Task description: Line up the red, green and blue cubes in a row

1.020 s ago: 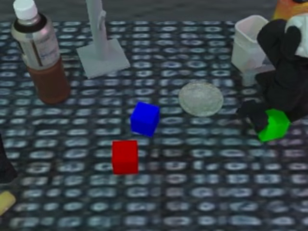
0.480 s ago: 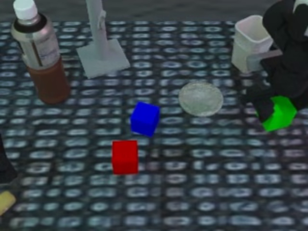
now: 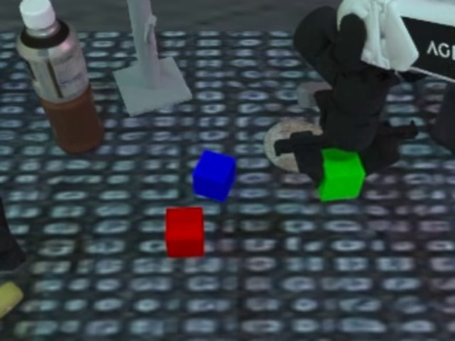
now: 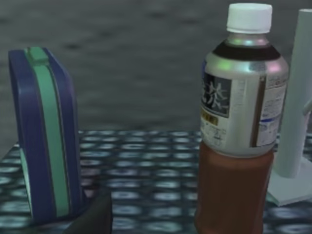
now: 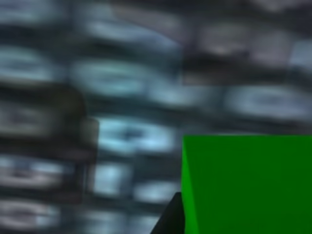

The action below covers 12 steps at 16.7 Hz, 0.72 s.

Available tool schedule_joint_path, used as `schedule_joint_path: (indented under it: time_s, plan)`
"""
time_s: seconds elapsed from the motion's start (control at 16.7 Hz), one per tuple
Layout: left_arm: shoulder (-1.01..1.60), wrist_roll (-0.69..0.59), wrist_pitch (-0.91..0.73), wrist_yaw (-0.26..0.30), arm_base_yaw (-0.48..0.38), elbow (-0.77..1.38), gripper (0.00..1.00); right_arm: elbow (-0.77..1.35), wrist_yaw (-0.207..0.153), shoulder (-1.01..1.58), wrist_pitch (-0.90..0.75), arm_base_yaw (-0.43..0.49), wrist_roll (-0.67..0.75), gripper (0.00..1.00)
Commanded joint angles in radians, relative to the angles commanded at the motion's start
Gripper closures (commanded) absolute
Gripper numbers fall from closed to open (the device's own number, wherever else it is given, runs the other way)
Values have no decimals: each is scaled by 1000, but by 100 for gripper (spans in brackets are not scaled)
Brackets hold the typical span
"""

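The red cube (image 3: 185, 231) lies on the patterned table, with the blue cube (image 3: 214, 174) just behind it and slightly to its right. My right gripper (image 3: 340, 165) is shut on the green cube (image 3: 342, 176), right of the blue cube and in front of a silvery disc. In the right wrist view the green cube (image 5: 248, 185) fills the near corner beside one dark finger (image 5: 170, 219). My left arm (image 3: 7, 249) stays parked at the table's left edge.
A tea bottle (image 3: 60, 85) stands at the back left, and a white stand (image 3: 149, 71) is to its right. The silvery disc (image 3: 281, 142) is partly covered by my right arm. An upright blue and green object (image 4: 44, 131) shows in the left wrist view.
My right gripper has carried the green cube leftward from the right edge towards the middle, and the arm now covers the white cup.
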Motion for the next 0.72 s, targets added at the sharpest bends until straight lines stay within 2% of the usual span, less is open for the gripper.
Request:
schedule_joint_path:
  time_s: [0.18, 0.36, 0.48, 0.72]
  plan:
    - [0, 0, 0, 0, 0, 0, 0, 70, -1, 34, -42, 129, 216, 100]
    - [0, 0, 0, 0, 0, 0, 0, 122, 1, 50, -67, 229, 360, 100]
    - [0, 0, 0, 0, 0, 0, 0, 140, 2, 50, -72, 263, 404, 100]
    - [0, 0, 0, 0, 0, 0, 0, 139, 0, 47, -70, 264, 411, 100]
